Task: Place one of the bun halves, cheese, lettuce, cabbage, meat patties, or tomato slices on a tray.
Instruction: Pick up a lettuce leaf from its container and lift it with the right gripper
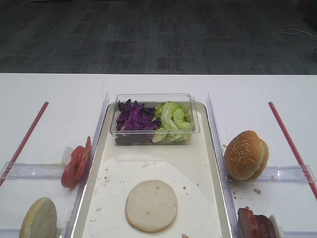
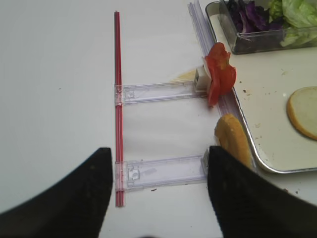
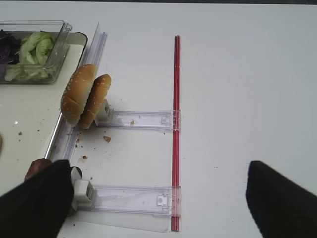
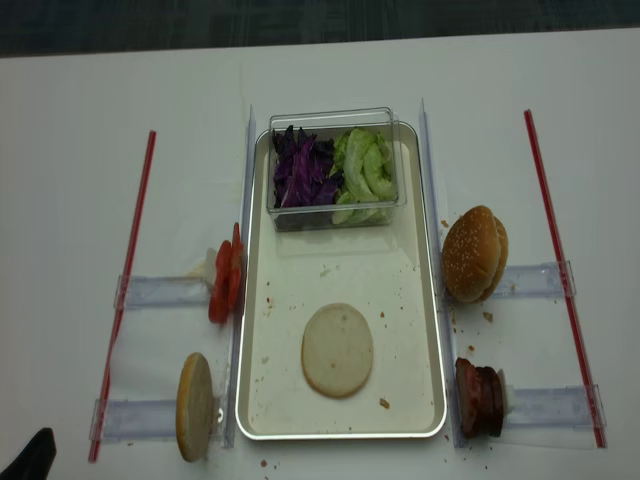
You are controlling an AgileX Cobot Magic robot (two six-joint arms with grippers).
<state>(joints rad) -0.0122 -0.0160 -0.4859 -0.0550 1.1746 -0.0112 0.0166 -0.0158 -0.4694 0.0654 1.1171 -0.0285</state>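
Note:
A flat pale bun half (image 1: 151, 206) lies on the cream tray (image 1: 208, 163) near its front end. Further bun halves: one on edge (image 2: 232, 139) left of the tray, and sesame-topped ones (image 3: 86, 96) on edge to its right. Tomato slices (image 2: 219, 74) stand left of the tray, meat patties (image 4: 478, 397) right of it. Cabbage (image 1: 132, 118) and lettuce (image 1: 173, 119) fill a tub. No cheese is in view. My left gripper (image 2: 157, 191) hangs open over the table beside the left bun. My right gripper (image 3: 158, 198) is open, its left finger hiding most of the patties (image 3: 37, 168).
The clear plastic tub (image 4: 333, 168) sits at the far end of the tray. Clear plastic rails (image 3: 141, 120) and red strips (image 3: 176, 124) lie on the white table on both sides, with crumbs (image 3: 106, 139) scattered about.

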